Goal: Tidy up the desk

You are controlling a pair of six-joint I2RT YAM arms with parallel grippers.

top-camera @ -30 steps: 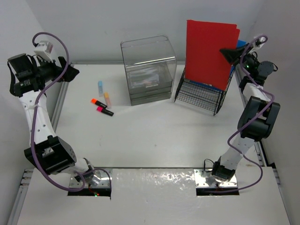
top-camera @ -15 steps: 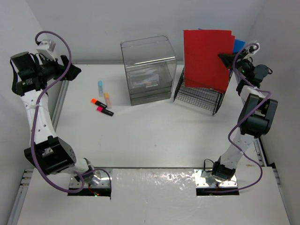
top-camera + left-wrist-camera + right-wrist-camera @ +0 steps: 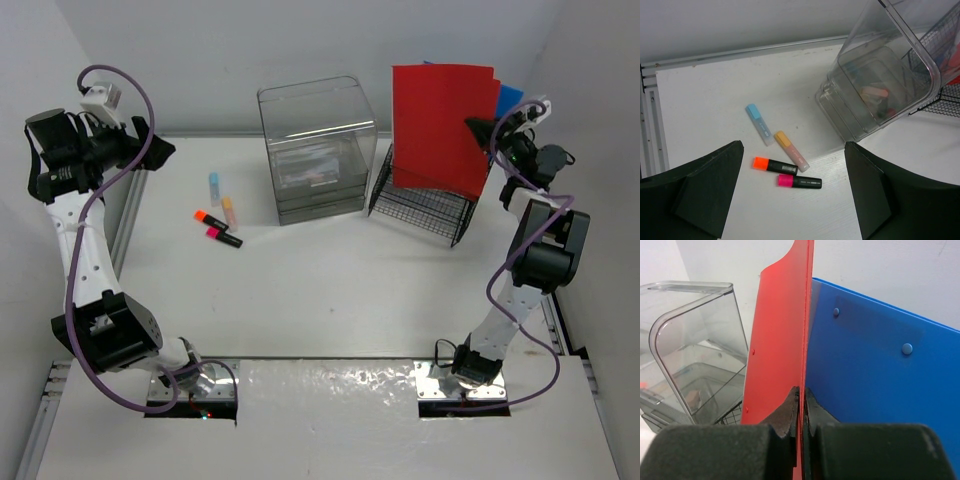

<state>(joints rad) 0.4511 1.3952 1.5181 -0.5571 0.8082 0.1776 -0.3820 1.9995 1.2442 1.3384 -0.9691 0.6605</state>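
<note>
The red folder (image 3: 440, 125) has shifted left above the rack (image 3: 420, 208) on the desk (image 3: 330, 290)

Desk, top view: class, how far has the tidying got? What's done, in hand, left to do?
Done: the blue plastic folder appears filed in the black wire rack. In hand: the right gripper is shut on the flat red plastic folder, upright at the rack. To do: four highlighter pens lie loose on the white desk beside the clear plastic drawer box; the left gripper hangs open above.
</note>
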